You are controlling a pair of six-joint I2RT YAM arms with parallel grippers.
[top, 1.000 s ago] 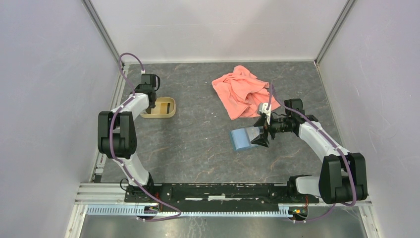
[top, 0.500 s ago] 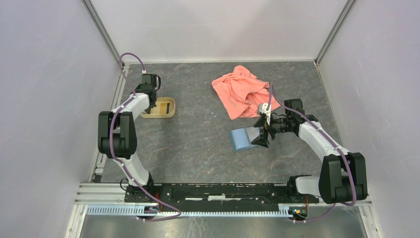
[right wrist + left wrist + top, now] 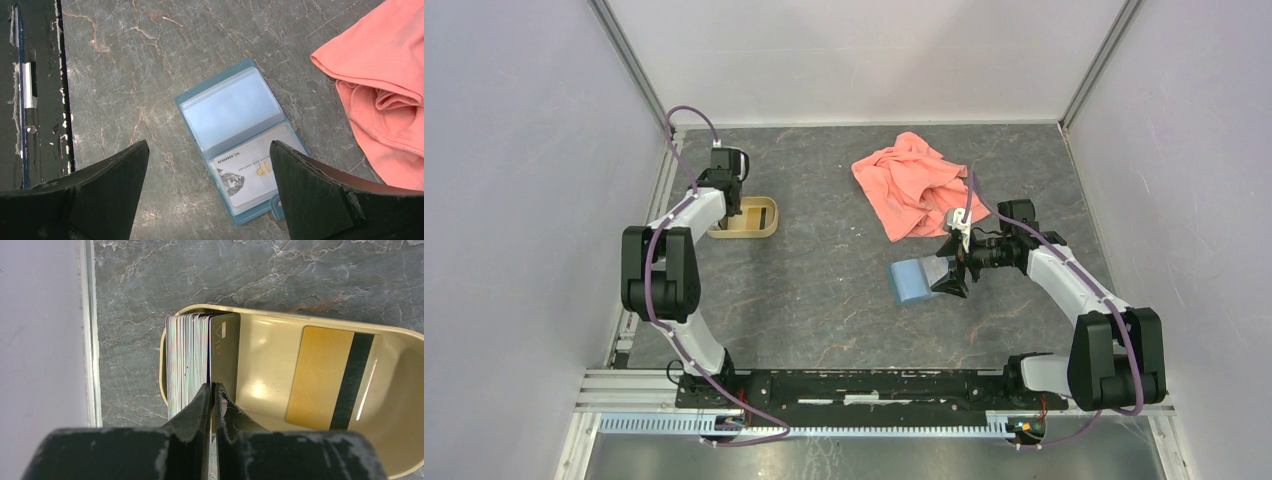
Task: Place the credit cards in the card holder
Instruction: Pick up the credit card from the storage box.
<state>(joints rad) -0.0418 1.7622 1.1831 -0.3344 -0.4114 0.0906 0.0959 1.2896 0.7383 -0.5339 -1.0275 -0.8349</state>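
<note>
Left gripper, jaws pressed together, pinches the end card of a stack of credit cards standing on edge at one end of a tan oval tray. The pinched card's grey-gold face carries the letters "VIP" and turns toward the tray's open middle. Farther along the tray floor a single gold card with a dark stripe lies flat, apart from the stack. The tray sits on the dark marbled table near its left rail.

Across the table, the right gripper hangs with its fingers spread wide and grasping nothing, directly above the card holder. The teal wallet lies unfolded and flat, its clear sleeves facing up: the sleeve farther from the gripper is bare, while the nearer one holds a pale printed card. A crumpled salmon-pink cloth lies beside the wallet, not touching it.
</note>
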